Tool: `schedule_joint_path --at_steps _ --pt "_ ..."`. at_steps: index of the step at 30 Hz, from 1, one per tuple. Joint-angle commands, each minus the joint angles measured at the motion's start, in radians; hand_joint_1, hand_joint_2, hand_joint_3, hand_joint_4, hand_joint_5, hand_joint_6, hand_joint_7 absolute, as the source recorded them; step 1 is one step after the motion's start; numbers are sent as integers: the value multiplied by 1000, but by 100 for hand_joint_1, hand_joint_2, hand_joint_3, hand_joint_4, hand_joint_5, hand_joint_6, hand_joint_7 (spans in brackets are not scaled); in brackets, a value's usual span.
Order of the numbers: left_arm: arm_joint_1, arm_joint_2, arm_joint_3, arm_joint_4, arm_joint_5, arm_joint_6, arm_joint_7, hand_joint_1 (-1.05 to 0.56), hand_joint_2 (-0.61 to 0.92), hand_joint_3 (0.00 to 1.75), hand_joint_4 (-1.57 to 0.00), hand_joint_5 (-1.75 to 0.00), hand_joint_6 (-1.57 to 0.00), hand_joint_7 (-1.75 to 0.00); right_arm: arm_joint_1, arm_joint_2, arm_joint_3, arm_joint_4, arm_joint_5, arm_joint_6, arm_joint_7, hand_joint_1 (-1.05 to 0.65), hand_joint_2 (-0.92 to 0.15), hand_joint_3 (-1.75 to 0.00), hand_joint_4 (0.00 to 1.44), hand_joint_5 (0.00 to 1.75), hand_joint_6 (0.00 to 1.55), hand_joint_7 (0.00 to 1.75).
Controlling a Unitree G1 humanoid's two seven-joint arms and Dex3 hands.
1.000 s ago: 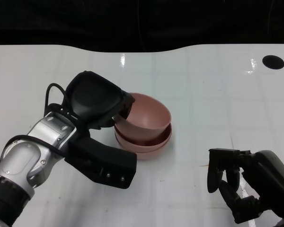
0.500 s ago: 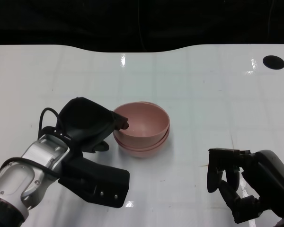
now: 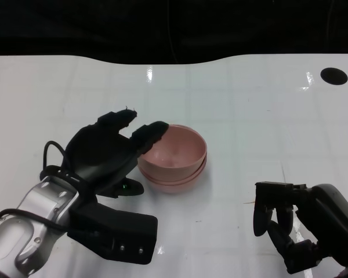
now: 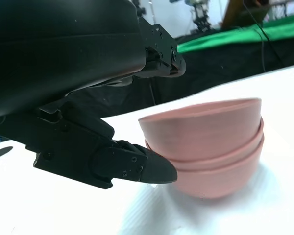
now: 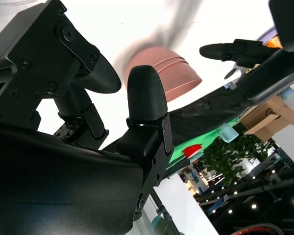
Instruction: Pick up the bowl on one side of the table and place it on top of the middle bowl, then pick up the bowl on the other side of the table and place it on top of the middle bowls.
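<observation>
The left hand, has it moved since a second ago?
Yes. The left hand has let go of the top bowl, opened, and drawn back toward the robot, away from the table's black hole; the bowl now sits nested level.

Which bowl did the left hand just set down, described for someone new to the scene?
On the white table, near its middle, sits a stack of pink bowls. It is the top bowl, beside the open left hand; it alone shows its hollow inside.

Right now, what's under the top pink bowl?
Under the top bowl sit more pink bowls, nested into a stack on the white table. Only their rims and sides show; their insides are covered. The left hand is open beside the stack.
</observation>
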Motion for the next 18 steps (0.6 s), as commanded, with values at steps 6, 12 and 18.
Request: schedule_joint_path --at_steps 6,12,18 --pt "132 41 123 -166 -142 -27 -9 -67 92 30 -17 -5 -19 -3 -2 -2 -7 8 5 -7 -2 -7 -16 -163 96 175 79 159" --pt "269 -13 202 -285 -282 -46 0 -55 92 22 -28 -30 -32 -8 0 -3 -6 5 7 -2 5 -7 -16 -163 95 175 79 159" --pt "426 -61 250 -396 -370 -64 12 -42 92 28 -12 -101 -47 -16 -1 1 -5 8 3 -5 1 -7 -16 -163 95 175 79 159"
